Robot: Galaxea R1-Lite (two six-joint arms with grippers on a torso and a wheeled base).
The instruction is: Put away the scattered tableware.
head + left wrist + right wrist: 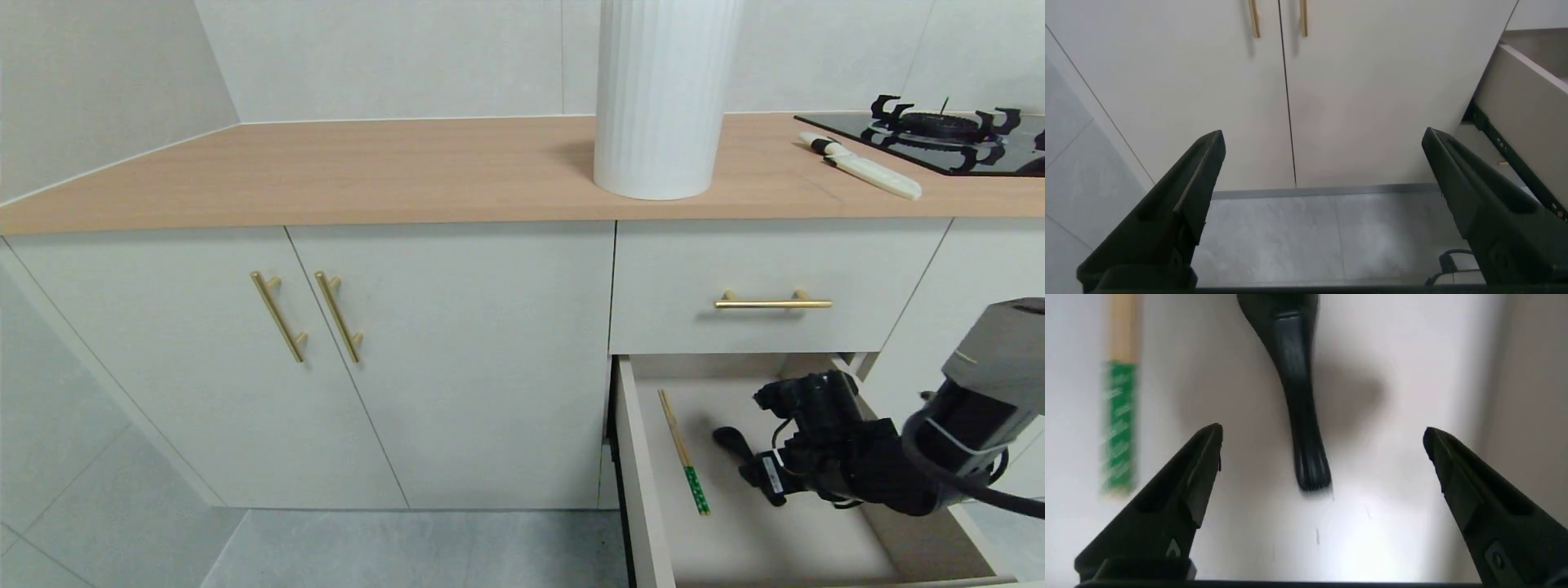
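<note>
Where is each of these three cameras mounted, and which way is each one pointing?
Head camera: high on the robot, facing forward and down at the counter, cupboard doors and open drawer; the right hand shows.
Left wrist camera: behind the left hand, facing the cupboard doors and floor; its two open fingers show.
Right wrist camera: behind the right hand, facing down into the drawer at a black spoon and chopsticks; its open fingers show.
Shared: head and right wrist views both show the spoon and chopsticks.

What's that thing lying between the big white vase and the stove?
A white knife lies on the counter between the white vase and the stove; the head view shows it.
</note>
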